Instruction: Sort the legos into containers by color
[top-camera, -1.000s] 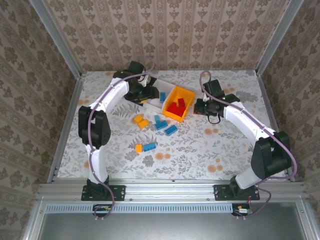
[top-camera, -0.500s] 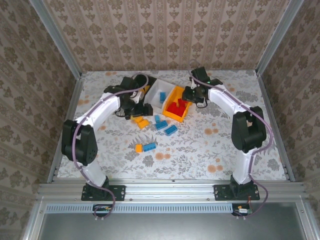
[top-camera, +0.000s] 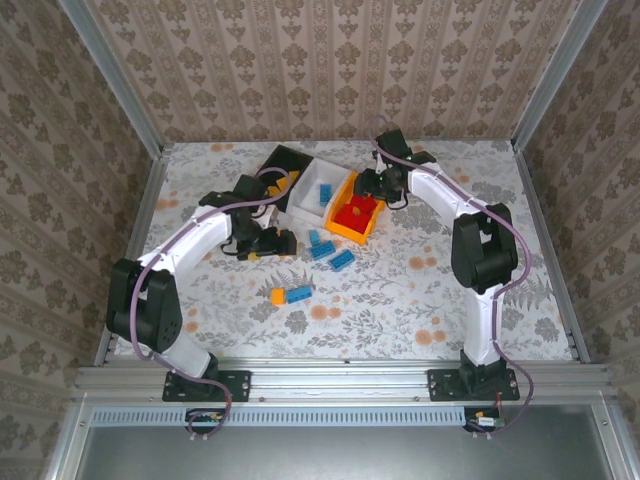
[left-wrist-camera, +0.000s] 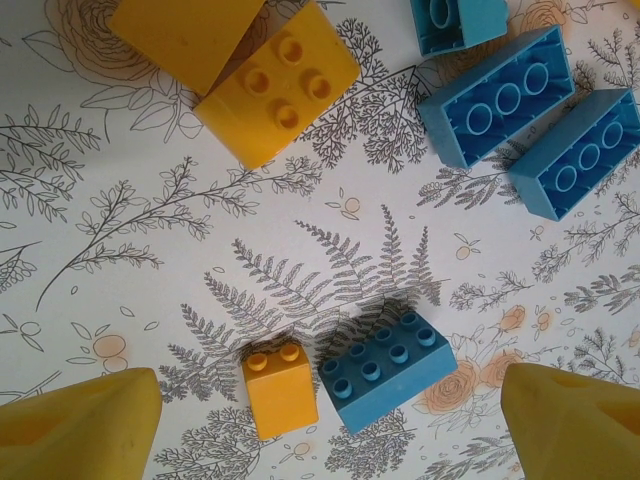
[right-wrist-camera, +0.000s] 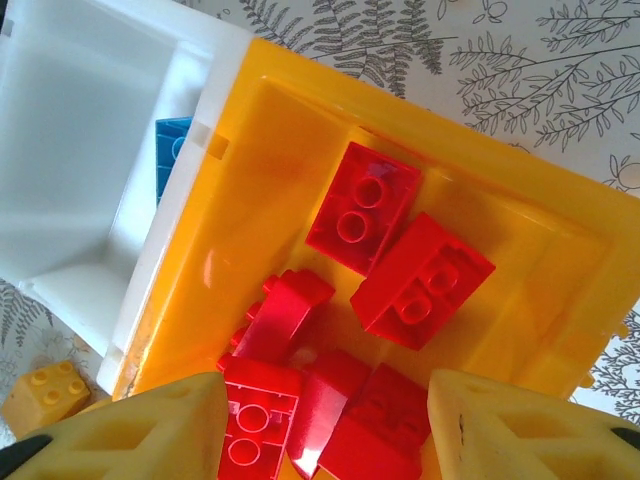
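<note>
Three containers stand in a row at the back: black (top-camera: 283, 162), white (top-camera: 304, 186) and orange-yellow (top-camera: 343, 226). Several red legos (right-wrist-camera: 400, 265) lie in the orange-yellow bin (right-wrist-camera: 250, 150), and my right gripper (right-wrist-camera: 325, 440) hangs open just above them. One blue lego (right-wrist-camera: 172, 150) lies in the white bin (right-wrist-camera: 90, 120). My left gripper (top-camera: 272, 243) is open above the table. Its fingers (left-wrist-camera: 80, 430) frame a small yellow lego (left-wrist-camera: 278, 390) and a blue one (left-wrist-camera: 385, 365) below. Two more yellow legos (left-wrist-camera: 275, 85) and several blue ones (left-wrist-camera: 495, 95) lie beyond them.
The table has a floral cloth and a metal frame at the left, right and front, with wallpapered walls behind. Loose blue legos (top-camera: 330, 252) lie in front of the bins, and a yellow and blue pair (top-camera: 290, 294) lies nearer the front.
My left arm has come away from the bins toward the front, over the yellow legos, opening wider. My right arm swung left over the orange-yellow bin and its jaws opened.
</note>
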